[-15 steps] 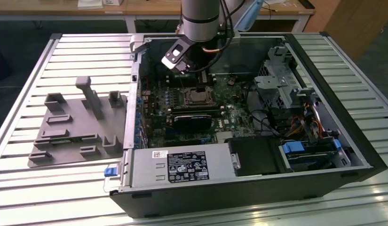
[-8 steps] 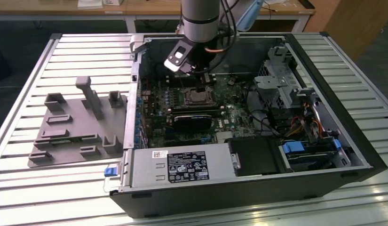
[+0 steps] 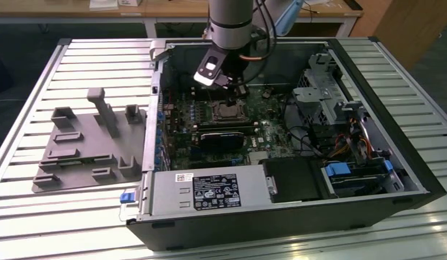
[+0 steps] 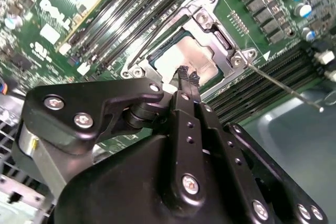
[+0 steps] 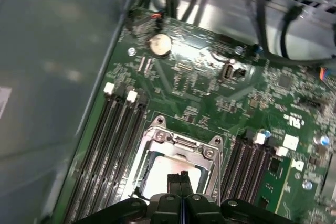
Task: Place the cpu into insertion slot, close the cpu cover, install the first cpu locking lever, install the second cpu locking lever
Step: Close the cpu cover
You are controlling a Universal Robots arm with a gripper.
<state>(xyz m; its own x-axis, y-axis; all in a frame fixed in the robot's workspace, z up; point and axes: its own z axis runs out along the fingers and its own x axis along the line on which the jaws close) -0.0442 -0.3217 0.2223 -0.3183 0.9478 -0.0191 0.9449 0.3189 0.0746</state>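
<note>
Slatted metal table (image 3: 78,59) carries an open computer case (image 3: 281,227). Toward its far side the gripper (image 4: 186,77), fingertips pinched together empty, hovers just over the cpu (image 4: 176,59) seated in the insertion slot (image 3: 228,111), cpu cover (image 4: 223,43) apparently down. Its free locking lever (image 4: 283,87) could slip off those narrow tips.

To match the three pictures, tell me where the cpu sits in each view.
Exterior view: the cpu, middle of the green board.
Second wrist view: the cpu, just beyond the gripper.
First wrist view: the cpu, at the gripper.
Shared landmark: memory slots on both sides.
</note>
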